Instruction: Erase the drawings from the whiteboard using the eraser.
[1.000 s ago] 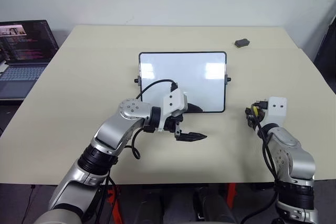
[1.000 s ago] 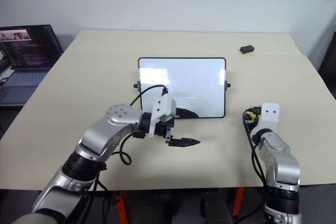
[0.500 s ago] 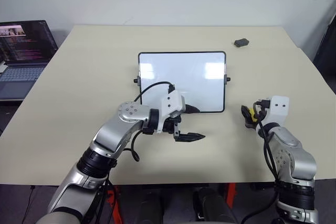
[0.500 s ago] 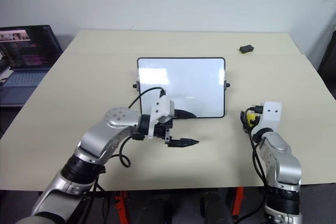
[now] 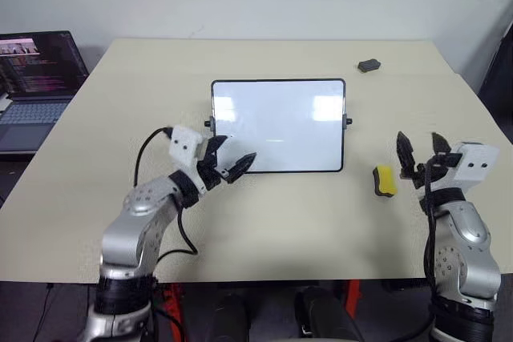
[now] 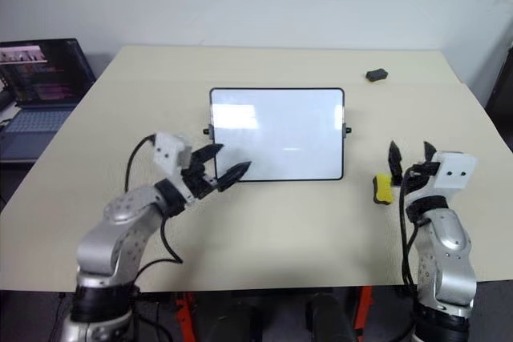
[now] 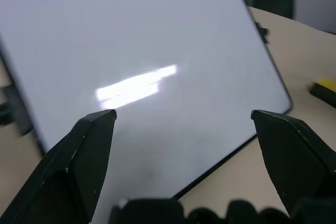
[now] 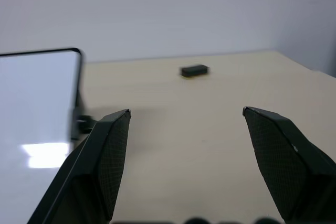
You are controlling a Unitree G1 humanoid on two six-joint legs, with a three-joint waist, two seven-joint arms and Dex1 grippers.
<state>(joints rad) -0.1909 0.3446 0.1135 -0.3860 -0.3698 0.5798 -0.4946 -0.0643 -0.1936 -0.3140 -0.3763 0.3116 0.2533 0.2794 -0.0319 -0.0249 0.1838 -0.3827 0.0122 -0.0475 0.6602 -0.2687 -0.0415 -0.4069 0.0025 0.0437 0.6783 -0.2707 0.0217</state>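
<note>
Your right pincer (image 5: 418,152) is spread and empty, the eraser (image 5: 385,181) at its nine o'clock on the desk (image 5: 321,222). Likely light and squashy: pinch its long sides. Left pincer (image 5: 231,164) is spread too.

The laptop (image 5: 36,86) runs off the picture's left side, and its screen text is too small to read. The small dark object (image 5: 369,65) near the desk's (image 5: 280,222) far right corner is too small to tell what it is. In the left wrist view the whiteboard (image 7: 142,72) is cut by the bottom and left of the picture, and the eraser (image 7: 324,89) is a blurred yellow sliver cut at the right side.
</note>
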